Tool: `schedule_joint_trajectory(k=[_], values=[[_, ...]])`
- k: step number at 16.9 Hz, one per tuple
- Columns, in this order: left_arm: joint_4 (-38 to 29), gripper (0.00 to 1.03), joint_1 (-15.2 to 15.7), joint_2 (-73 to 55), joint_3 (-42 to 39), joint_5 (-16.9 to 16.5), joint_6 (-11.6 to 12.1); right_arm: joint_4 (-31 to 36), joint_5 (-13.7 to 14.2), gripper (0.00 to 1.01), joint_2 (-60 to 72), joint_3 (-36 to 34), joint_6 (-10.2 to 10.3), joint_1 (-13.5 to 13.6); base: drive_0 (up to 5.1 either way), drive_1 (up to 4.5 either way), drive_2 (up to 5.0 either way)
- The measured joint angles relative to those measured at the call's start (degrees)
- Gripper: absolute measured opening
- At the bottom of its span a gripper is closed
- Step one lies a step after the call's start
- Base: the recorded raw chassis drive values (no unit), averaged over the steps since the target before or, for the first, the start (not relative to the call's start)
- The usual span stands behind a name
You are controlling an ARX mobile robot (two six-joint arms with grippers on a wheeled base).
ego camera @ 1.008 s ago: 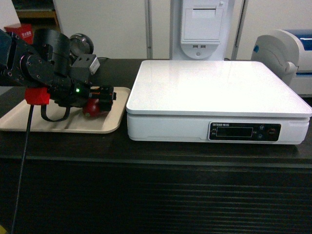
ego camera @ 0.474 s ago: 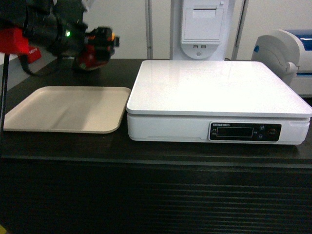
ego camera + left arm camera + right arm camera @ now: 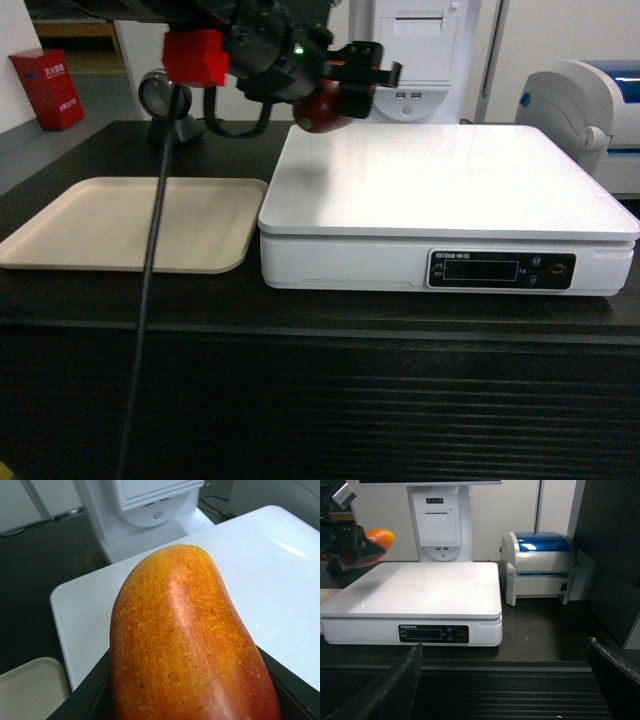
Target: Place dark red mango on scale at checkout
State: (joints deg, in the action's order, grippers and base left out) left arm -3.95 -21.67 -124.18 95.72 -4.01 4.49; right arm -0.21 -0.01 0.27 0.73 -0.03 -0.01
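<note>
My left gripper (image 3: 350, 82) is shut on the dark red mango (image 3: 323, 108) and holds it in the air above the back left corner of the white scale (image 3: 440, 180). In the left wrist view the mango (image 3: 185, 640) fills the middle, orange-red and speckled, between the black fingers (image 3: 87, 697), with the scale's plate (image 3: 280, 580) below it. The scale stands on the black checkout (image 3: 320, 400). The right wrist view shows the mango (image 3: 377, 539) above the scale's back left corner. My right gripper (image 3: 505, 680) is open and empty, low before the ribbed counter front.
A beige tray (image 3: 130, 225) lies left of the scale. A white receipt kiosk (image 3: 415, 60) stands behind the scale, and a blue-lidded label printer (image 3: 540, 565) to its right. A black cable (image 3: 150, 270) hangs from my left arm over the tray.
My left gripper lifted the mango off the beige tray, then carried it right to above the scale's back left corner. The tray now holds nothing.
</note>
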Motion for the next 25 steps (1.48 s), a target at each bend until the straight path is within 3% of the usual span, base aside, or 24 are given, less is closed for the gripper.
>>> schedule_joint_trajectory(k=[6, 11, 15, 18, 22, 25], values=[[5.2, 0.62, -7.3, -7.3, 11.2, 0.5, -2.6, 0.0, 0.0, 0.98, 0.0, 0.0, 0.0, 0.0, 0.0, 0.0, 0.0], [8.9, 0.62, -9.9, -14.0, 17.4, 1.0, -5.6, 0.0, 0.0, 0.98, 0.0, 0.0, 0.0, 0.0, 0.0, 0.0, 0.0], [11.3, 0.62, -10.9, -16.3, 21.5, 2.1, -6.0, 0.0, 0.0, 0.98, 0.0, 0.0, 0.0, 0.0, 0.0, 0.0, 0.0], [15.0, 0.62, -11.1, -18.7, 25.0, 3.8, -7.7, 0.0, 0.0, 0.98, 0.0, 0.0, 0.0, 0.0, 0.0, 0.0, 0.0], [14.7, 1.0, -10.8, -18.9, 25.8, 4.5, -8.6, 0.0, 0.0, 0.98, 0.0, 0.0, 0.0, 0.0, 0.0, 0.0, 0.0], [9.6, 0.98, -10.8, -17.1, 21.9, 4.3, -7.9, 0.0, 0.0, 0.98, 0.0, 0.0, 0.0, 0.0, 0.0, 0.0, 0.0]])
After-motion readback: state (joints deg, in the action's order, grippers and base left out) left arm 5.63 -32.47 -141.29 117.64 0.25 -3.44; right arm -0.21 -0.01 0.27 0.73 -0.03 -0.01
